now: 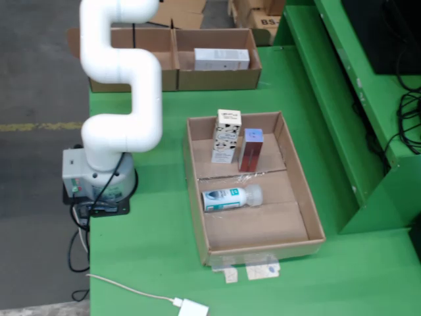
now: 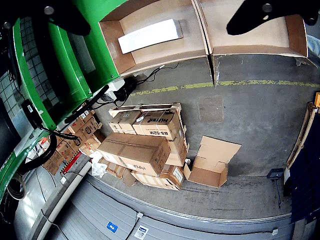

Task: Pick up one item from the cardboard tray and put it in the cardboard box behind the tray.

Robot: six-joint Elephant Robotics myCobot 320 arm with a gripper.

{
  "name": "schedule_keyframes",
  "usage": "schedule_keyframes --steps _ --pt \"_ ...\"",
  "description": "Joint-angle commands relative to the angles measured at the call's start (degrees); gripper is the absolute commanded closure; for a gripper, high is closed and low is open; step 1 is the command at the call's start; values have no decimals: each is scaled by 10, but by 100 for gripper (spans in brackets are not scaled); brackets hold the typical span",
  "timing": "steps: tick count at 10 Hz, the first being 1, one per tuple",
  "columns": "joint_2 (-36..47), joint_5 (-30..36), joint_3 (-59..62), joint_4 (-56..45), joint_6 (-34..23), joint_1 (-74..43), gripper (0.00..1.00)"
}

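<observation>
1. Green desk (image 1: pixel 164 217) fills the fixed view, beside a grey concrete floor with a yellow line; the white arm (image 1: pixel 122 85) rises from its base at the desk's left edge and runs out of frame at the top.
2. Three items sit in the cardboard tray (image 1: pixel 299 191): a white patterned carton (image 1: pixel 226 135) and a red box (image 1: pixel 251 150) in the far compartment, and a white bottle (image 1: pixel 230 197) lying on its side near the middle divider.
3. All three look light. The cartons are stiff with flat faces and should take a grip across their narrow sides; the bottle is round, probably slick, and could roll, so grip it across the body.
4. Behind the tray stands the cardboard box (image 1: pixel 217 78), already holding a flat white package (image 1: pixel 222 59).
5. Only the wrist view shows the claw (image 2: pixel 150 15): two dark fingertips at the top corners, spread wide, nothing between them. It also shows stacked cartons on the floor beyond the desk.
</observation>
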Motion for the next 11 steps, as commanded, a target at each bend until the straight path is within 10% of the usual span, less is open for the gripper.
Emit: schedule_keyframes --steps 1,11 --pt "30 -5 17 6 2 3 0" --pt "30 -5 17 6 2 3 0"
